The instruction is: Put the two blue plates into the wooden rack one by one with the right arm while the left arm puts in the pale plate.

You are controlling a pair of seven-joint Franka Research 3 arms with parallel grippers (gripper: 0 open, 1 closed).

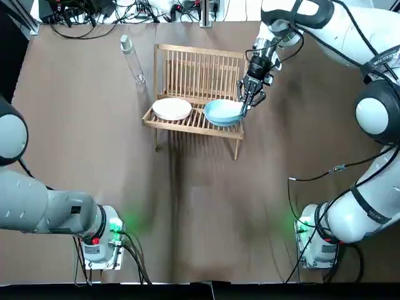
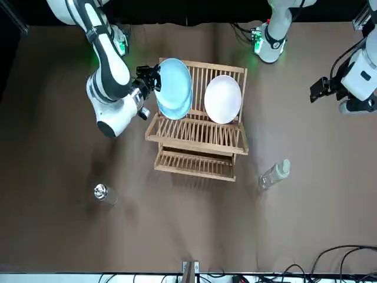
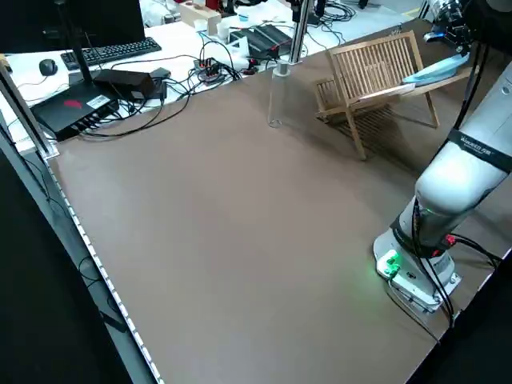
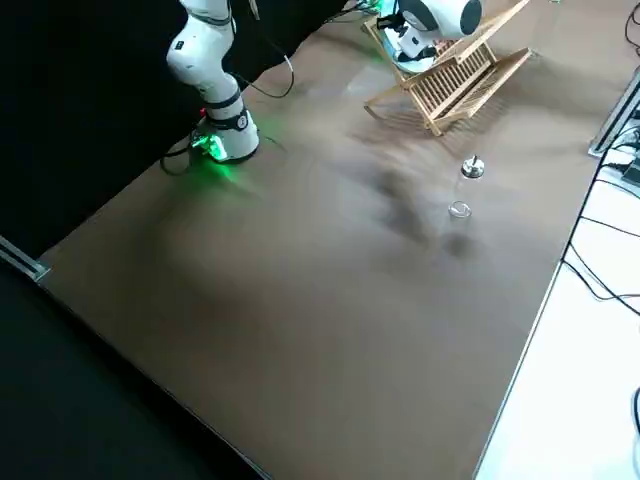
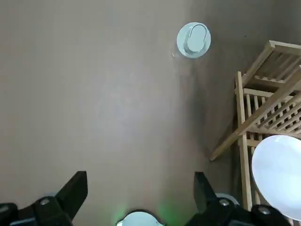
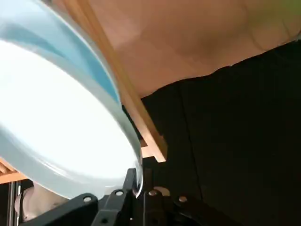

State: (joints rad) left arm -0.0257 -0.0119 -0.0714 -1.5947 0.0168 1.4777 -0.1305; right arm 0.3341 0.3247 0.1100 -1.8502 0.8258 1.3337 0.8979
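Top view: the wooden rack (image 1: 199, 78) stands at the far middle of the table (image 1: 94, 156). The pale plate (image 1: 172, 109) sits in its left half and the two blue plates (image 1: 223, 112) in its right half, just beside it. The right claw (image 1: 249, 103) pinches one blue plate's right rim. A clear bottle (image 1: 132, 59) stands left of the rack. The left arm is parked at the near left corner.

Front view: all three plates lean tilted against the rack's back slats, and the right claw grips one blue one at its edge.

Left side view: the bottle is upright, apart from the rack.

Left wrist view: the left claw (image 5: 140, 176) hangs spread wide and empty above bare table.

Right wrist view: the fingers are pressed onto one blue plate's rim.
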